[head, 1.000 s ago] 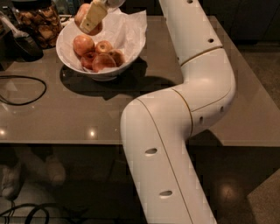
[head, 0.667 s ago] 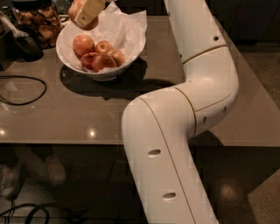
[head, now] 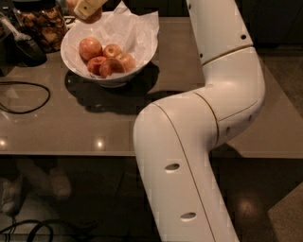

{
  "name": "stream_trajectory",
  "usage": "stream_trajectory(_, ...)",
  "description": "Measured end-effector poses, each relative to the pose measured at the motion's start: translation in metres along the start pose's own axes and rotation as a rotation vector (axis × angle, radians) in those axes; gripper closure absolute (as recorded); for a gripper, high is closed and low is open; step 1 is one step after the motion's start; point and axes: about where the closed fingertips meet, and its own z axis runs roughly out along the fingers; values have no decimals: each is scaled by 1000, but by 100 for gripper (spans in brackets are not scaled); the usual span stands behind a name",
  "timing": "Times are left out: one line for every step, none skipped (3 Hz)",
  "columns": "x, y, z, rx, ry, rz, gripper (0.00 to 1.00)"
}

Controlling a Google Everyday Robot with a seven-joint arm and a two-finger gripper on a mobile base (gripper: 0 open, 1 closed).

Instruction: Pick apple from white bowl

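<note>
The white bowl (head: 115, 80) stands on the grey table at the upper left, lined with crumpled white paper (head: 135, 28). Several pinkish-red apples lie in it, the biggest one (head: 90, 48) at the left. My gripper (head: 86, 8) is above the bowl's far left rim, partly cut off by the top edge. It is shut on an apple (head: 93, 19), of which only reddish slivers show beside the tan finger. That apple is lifted clear of the bowl. My white arm (head: 222, 94) fills the right half of the view.
A glass jar of brown snacks (head: 40, 23) stands just left of the bowl. A dark utensil (head: 23, 45) lies in front of it. A black cable (head: 23, 97) loops on the table (head: 94, 127) at the left. The table's front edge runs across the middle.
The gripper has risen and moved a little to the left with the apple in it, now partly out of frame. The bowl and its apples have not moved.
</note>
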Motion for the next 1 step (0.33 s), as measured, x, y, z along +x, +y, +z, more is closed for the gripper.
stream_trajectory(-17, 12, -17, 4, -19, -44, 100)
